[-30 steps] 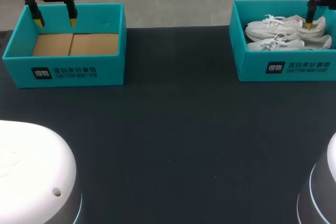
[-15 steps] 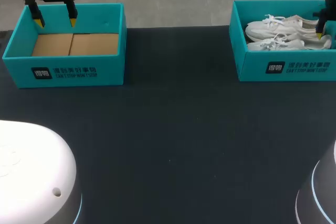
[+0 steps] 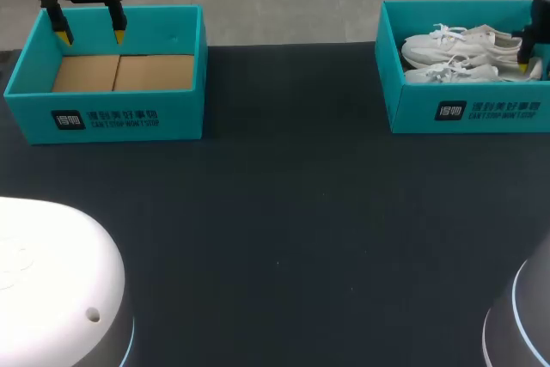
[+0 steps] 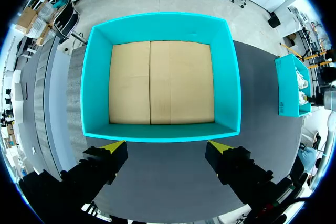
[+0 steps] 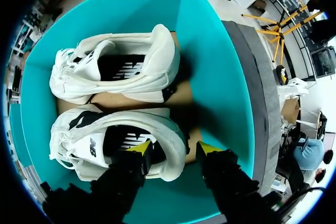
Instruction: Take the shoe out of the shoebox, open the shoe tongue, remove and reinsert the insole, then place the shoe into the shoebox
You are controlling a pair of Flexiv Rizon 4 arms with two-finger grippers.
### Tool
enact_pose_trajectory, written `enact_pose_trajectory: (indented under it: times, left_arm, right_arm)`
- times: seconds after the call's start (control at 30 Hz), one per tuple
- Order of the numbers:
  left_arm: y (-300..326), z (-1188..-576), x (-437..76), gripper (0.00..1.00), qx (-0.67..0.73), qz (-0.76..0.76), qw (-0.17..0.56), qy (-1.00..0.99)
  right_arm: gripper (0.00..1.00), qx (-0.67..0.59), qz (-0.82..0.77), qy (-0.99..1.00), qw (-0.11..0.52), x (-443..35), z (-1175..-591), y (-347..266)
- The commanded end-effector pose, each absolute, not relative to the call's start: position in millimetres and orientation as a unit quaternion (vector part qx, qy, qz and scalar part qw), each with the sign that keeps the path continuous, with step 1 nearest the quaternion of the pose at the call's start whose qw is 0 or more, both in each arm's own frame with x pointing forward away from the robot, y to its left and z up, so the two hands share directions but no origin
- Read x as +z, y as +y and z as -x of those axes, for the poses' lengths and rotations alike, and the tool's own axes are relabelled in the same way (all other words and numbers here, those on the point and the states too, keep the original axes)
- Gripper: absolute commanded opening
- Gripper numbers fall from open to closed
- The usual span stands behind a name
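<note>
The right end effector (image 5: 173,149) stands half open, straddling the heel of the nearer white shoe (image 5: 100,142), with one finger inside the opening and the other outside. A second shoe (image 5: 115,69) lies alongside in the teal shoebox (image 5: 210,77), whose walls crowd close. The left end effector (image 4: 168,148), wide open, hangs by one wall of an empty teal box (image 4: 97,77), well apart across the dark desk (image 3: 284,212).

A dark, matte surface (image 3: 292,212) carries two open-topped boxes, set well apart along its far edge. Toward the far left corner stands a teal box (image 3: 107,118) with a brown cardboard floor. Toward the far right stands the teal shoebox (image 3: 464,109). Both bear dark print on their near walls.
</note>
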State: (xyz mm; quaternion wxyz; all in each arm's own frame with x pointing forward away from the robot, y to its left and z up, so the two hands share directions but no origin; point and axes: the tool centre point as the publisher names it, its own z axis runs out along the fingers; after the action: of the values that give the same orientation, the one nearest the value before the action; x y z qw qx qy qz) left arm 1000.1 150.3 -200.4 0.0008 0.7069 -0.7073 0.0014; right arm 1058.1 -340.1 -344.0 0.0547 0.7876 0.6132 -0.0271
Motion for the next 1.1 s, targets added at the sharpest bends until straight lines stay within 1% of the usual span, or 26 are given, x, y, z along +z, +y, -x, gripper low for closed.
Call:
enact_pose_trajectory:
  times: [0.03, 0.3, 0.4, 0.43, 0.47, 0.53, 0.63, 0.87, 1.1]
  left_arm:
    - [150, -1000, -200, 1.00, 0.001, -0.707, 0.001, -0.707]
    - [150, -1000, -200, 1.00, 0.001, -0.707, 0.001, -0.707]
    - [150, -1000, -200, 1.00, 0.001, -0.707, 0.001, -0.707]
    - [150, -1000, -200, 1.00, 0.001, -0.707, 0.001, -0.707]
    - [150, -1000, -200, 1.00, 0.001, -0.707, 0.001, -0.707]
    - [150, -1000, -200, 1.00, 0.001, -0.707, 0.001, -0.707]
    - [150, -1000, -200, 1.00, 0.001, -0.707, 0.001, -0.707]
    - [150, -1000, -200, 1.00, 0.001, -0.707, 0.001, -0.707]
    - [150, -1000, -200, 1.00, 0.001, -0.707, 0.001, -0.707]
  right_arm:
    - [0.50, -0.033, -0.788, 0.613, 0.049, -355, -1065, -343]
    - [0.48, -0.040, -0.791, 0.608, 0.051, -374, -1063, -344]
    - [0.43, -0.040, -0.795, 0.604, 0.050, -377, -1062, -344]
    - [0.39, -0.040, -0.795, 0.603, 0.050, -378, -1062, -343]
    - [0.30, -0.046, -0.798, 0.599, 0.053, -379, -1062, -343]
    - [0.21, -0.048, -0.799, 0.597, 0.055, -381, -1062, -342]
    - [0.00, -0.052, -0.803, 0.592, 0.055, -384, -1060, -343]
    - [0.00, -0.066, -0.811, 0.579, 0.057, -382, -1053, -345]
    - [0.00, -0.069, -0.812, 0.574, 0.074, -352, -1046, -347]
